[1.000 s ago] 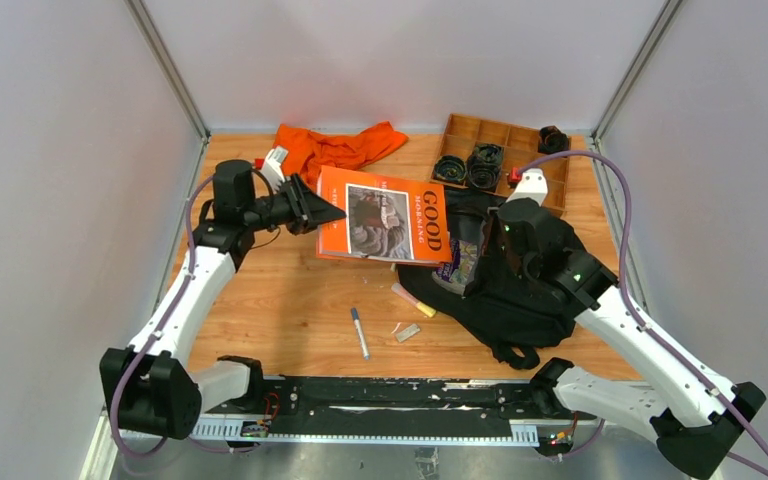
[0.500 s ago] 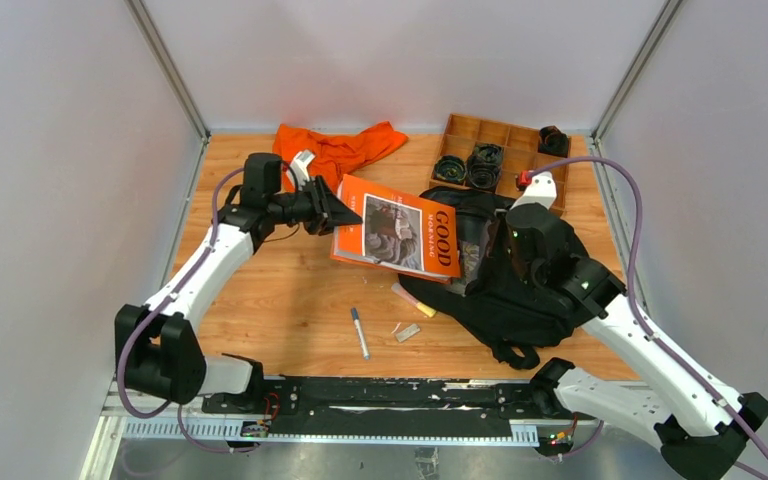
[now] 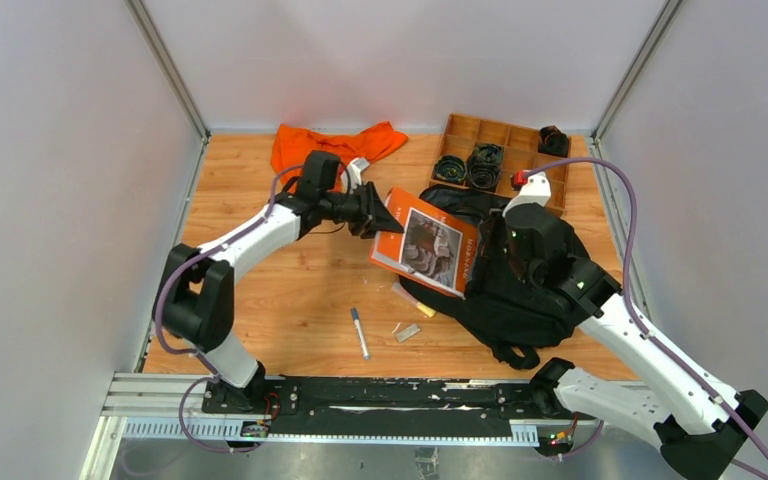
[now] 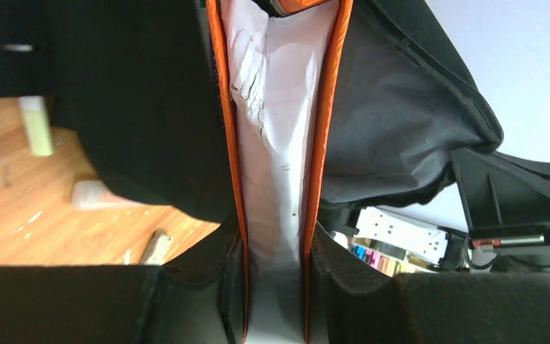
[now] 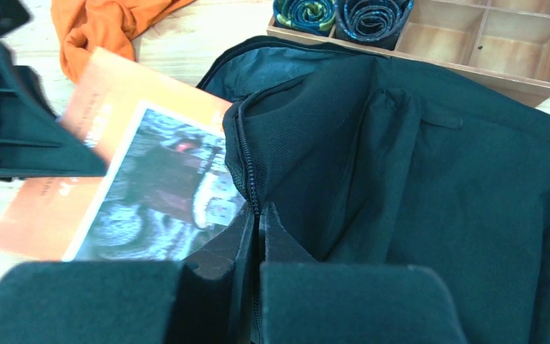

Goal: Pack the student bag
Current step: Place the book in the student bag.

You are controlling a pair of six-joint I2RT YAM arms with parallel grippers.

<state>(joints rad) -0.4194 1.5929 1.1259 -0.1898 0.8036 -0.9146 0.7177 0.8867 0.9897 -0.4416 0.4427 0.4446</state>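
– Left gripper (image 3: 384, 221) (image 4: 276, 247): what is held in it?
– A book (image 3: 428, 247) with orange covers is gripped by its 9 o'clock edge. The jaws are kept narrow, no wider than the book is thick. In the wrist view the white pages are seen pressed between both fingers (image 4: 186, 287).
– How is the book carried?
– It is held clear of the table (image 3: 280, 290), tilted, cover up. Its 3 o'clock end is set at the mouth of the bag (image 3: 525, 300). From the left wrist, black fabric is seen on both sides of it.
– And the right gripper (image 5: 259, 223)?
– It is closed tight on the bag's zipper edge, and that flap is held up off the rest of the bag.
– Where is the bag found?
– At 3 o'clock on the table, lying on the wood, with a strap loop toward 6 o'clock.
– What else is seen?
– A wooden tray (image 3: 515, 138) is placed at 1 o'clock, just past the bag, with 2 dark coils (image 3: 485, 165) in its 8 o'clock compartments. An orange cloth (image 3: 330, 145) is left at 11 o'clock. A pen (image 3: 359, 332) lies at 6 o'clock of the book, and a pale marker (image 3: 415, 300) is seen just beside the bag's 9 o'clock edge.
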